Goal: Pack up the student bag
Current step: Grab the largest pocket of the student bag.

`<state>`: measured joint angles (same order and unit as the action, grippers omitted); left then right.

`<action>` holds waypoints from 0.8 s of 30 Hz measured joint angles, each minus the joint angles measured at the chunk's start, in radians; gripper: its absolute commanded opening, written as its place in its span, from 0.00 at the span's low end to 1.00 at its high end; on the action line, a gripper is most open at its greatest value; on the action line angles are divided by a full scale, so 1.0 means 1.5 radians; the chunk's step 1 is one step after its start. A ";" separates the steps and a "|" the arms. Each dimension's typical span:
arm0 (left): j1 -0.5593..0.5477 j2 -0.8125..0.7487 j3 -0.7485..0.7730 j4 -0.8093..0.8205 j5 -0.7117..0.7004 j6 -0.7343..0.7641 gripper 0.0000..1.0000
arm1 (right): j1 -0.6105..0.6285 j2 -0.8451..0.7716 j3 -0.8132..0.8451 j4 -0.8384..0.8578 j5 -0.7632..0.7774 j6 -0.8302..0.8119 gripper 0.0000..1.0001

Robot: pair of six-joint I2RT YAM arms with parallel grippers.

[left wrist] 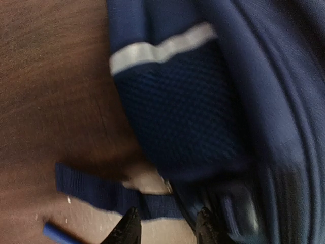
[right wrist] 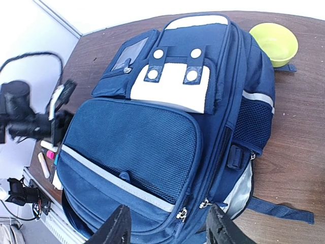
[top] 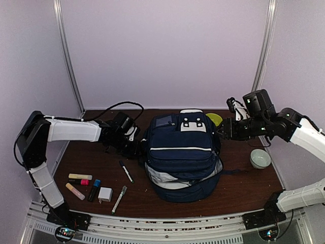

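Observation:
The student bag (top: 180, 152), a navy backpack with white trim, lies in the middle of the table, and its grey lining shows at the near edge. My left gripper (top: 135, 141) is at the bag's left side. In the left wrist view its jaws (left wrist: 167, 230) stand apart over a blue strap (left wrist: 96, 190), close to the mesh side pocket (left wrist: 177, 117), and hold nothing. My right gripper (top: 224, 129) hovers open by the bag's upper right. The right wrist view looks down over the bag (right wrist: 137, 137) between the right gripper's (right wrist: 170, 231) spread fingers.
A green bowl (top: 214, 119) stands behind the bag's right corner. A pale bowl (top: 260, 158) sits at the right. Highlighters and markers (top: 81, 183), a white block (top: 105, 193) and two pens (top: 126, 172) lie at the front left. A black cable (top: 119, 105) curls at the back left.

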<state>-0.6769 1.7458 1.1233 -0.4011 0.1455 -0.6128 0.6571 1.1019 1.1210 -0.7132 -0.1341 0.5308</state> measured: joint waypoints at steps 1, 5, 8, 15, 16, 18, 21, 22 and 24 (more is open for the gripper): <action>0.008 0.013 0.001 0.021 0.010 -0.012 0.39 | 0.001 0.000 0.000 0.001 0.000 0.000 0.51; 0.037 0.051 0.001 0.074 0.034 -0.063 0.34 | 0.004 0.004 -0.002 0.007 -0.001 0.001 0.51; 0.045 0.072 0.009 0.093 0.038 -0.102 0.34 | 0.004 0.010 -0.007 0.014 -0.001 0.000 0.51; 0.047 0.107 0.009 0.159 0.055 -0.182 0.46 | 0.005 0.020 -0.011 0.020 -0.004 0.000 0.51; 0.047 0.114 0.009 0.168 0.058 -0.190 0.47 | 0.005 0.020 -0.012 0.021 -0.005 0.000 0.51; 0.047 0.125 0.009 0.175 0.056 -0.202 0.45 | 0.005 0.020 -0.015 0.022 -0.006 0.000 0.51; 0.048 0.130 0.009 0.179 0.049 -0.225 0.32 | 0.007 0.021 -0.021 0.025 -0.010 0.000 0.51; 0.048 0.130 0.007 0.182 0.047 -0.233 0.27 | 0.007 0.021 -0.023 0.025 -0.011 0.000 0.51; 0.048 0.129 -0.004 0.200 0.047 -0.252 0.19 | 0.007 0.021 -0.027 0.026 -0.013 0.000 0.51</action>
<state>-0.6048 1.9392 1.1172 -0.1017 0.2165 -0.9909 0.6682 1.1336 1.0809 -0.6739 -0.1532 0.5312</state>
